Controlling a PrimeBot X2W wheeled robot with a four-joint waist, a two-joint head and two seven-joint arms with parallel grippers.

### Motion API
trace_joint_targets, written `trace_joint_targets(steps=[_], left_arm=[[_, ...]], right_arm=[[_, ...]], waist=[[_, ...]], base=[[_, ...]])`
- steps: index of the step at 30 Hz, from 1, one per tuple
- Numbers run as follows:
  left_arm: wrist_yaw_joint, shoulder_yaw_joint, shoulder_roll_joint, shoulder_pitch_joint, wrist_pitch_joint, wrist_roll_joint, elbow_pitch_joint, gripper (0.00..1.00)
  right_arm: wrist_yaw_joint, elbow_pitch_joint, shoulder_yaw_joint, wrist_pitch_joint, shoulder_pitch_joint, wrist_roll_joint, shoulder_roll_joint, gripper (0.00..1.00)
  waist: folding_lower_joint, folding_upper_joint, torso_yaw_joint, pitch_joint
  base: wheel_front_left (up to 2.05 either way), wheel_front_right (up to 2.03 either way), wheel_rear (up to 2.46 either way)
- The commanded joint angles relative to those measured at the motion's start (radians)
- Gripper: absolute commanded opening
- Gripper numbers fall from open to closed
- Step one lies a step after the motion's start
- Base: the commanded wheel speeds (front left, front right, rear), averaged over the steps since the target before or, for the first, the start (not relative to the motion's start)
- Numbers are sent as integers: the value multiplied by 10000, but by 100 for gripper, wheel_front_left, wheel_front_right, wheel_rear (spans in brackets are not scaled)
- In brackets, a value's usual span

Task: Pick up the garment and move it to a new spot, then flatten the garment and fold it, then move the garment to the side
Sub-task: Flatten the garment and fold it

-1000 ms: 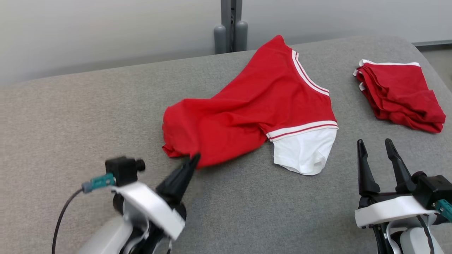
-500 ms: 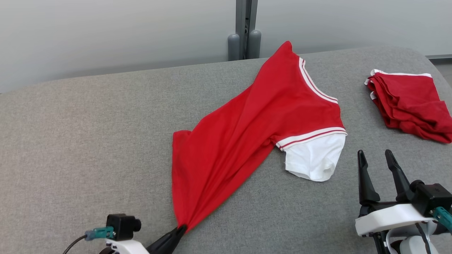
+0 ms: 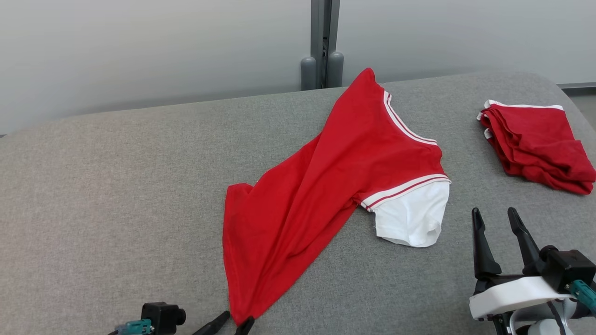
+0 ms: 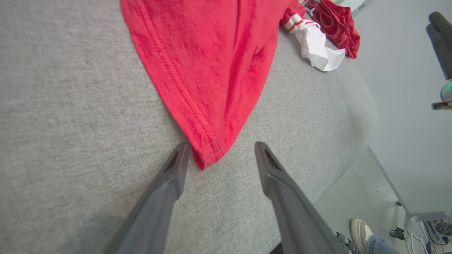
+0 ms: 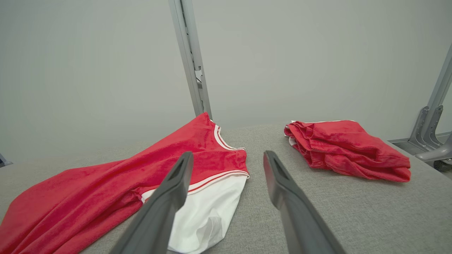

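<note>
**Red shirt stretched across grey table, both grippers open**

A grey fabric-covered table (image 3: 116, 186) is seen across the head view, with a pale wall and a grey post (image 3: 324, 42) behind it. The red shirt (image 3: 326, 177) is spread slantwise over the middle of the table, its striped collar toward the far edge and its hem drawn to a point at the near edge. A folded pile of red clothes (image 3: 535, 144) is set well apart on the right, near the table's right edge. The shirt's white sleeve (image 3: 412, 216) is laid flat on the side toward the right gripper (image 3: 493, 211), whose fingers are spread wide over bare table with nothing held. The left gripper (image 4: 222, 146) is opened wide at the near edge; the hem corner is seen between its fingers, just beside one tip, but is not clamped. A shoe (image 4: 360, 229) is seen on the floor below.
</note>
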Motion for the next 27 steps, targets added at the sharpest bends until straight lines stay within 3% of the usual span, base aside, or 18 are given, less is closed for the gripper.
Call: trace_joint_targets(steps=[1, 7, 11, 16, 27], left_arm=[[-5, 38, 217, 131, -126, -167, -131, 100], [-5, 587, 769, -199, -543, -510, -502, 100], [82, 770, 799, -667, -558, -406, -398, 100], [224, 874, 386, -1768, -251, -275, 299, 100], [352, 952, -713, -4348, 212, 76, 3444, 100]], right_arm=[[2, -13, -39, -53, 95, -74, -53, 100], [2, -23, 11, -53, 102, -34, -55, 100], [2, -30, 80, -53, -2, -9, -55, 100], [2, -51, 192, -53, -214, 9, -56, 100], [2, -118, 335, -51, -731, -6, -53, 100]], waist=[[0, 0, 28, -52], [0, 0, 15, -90], [0, 0, -68, -20], [0, 0, -321, 249], [0, 0, -1135, 1209]], base=[[0, 0, 0], [0, 0, 0], [0, 0, 0], [0, 0, 0], [0, 0, 0]])
